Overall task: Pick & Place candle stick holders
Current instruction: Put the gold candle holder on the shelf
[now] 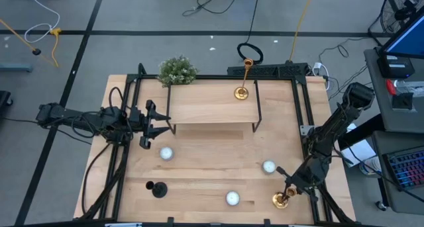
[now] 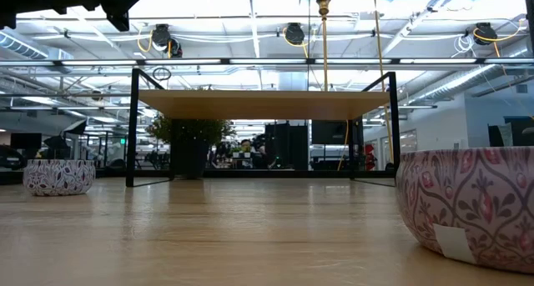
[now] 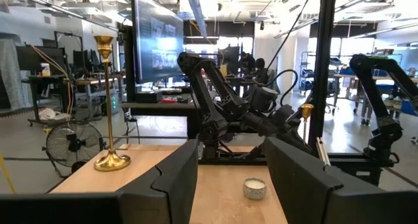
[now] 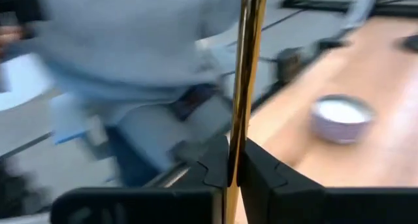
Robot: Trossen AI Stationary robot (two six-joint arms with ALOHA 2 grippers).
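Inspector A: Right arm first. What is its pose?

Inspector B: In the high view it runs from its base at 3 o'clock of the table down toward 5 o'clock, elbow bent, wrist low. The right gripper (image 1: 286, 189) sits at the near right corner of the light wooden table (image 1: 199, 167). In the right wrist view its two dark fingers (image 4: 212, 162) are clenched on the thin stem of a shiny gold candlestick with a round flared base (image 1: 281, 200); the stem (image 4: 243, 87) runs between them.

Inspector A: And the left arm?

Inspector B: It reaches in from 9 o'clock, roughly level. The left gripper (image 1: 150, 126) hangs beside the left leg of the black-framed wooden shelf (image 1: 212, 111), fingers (image 3: 173, 178) spread and released, nothing between them.

Inspector A: The other holders?

Inspector B: A second tall shiny gold candlestick with a round base (image 1: 242, 89) stands upright on the shelf top, toward 1 o'clock. A small matte black candlestick (image 1: 158, 188) is on the table at 7 o'clock; whether it stands or lies I cannot tell.

Inspector A: Other items noted?

Inspector B: A bushy green plant (image 1: 177, 71) at 11 o'clock, behind the shelf. Three small round patterned candle tins on the table: one (image 1: 165, 153) near the left gripper, one (image 1: 268, 166) just beside the right arm, one (image 1: 232, 198) at 6 o'clock.
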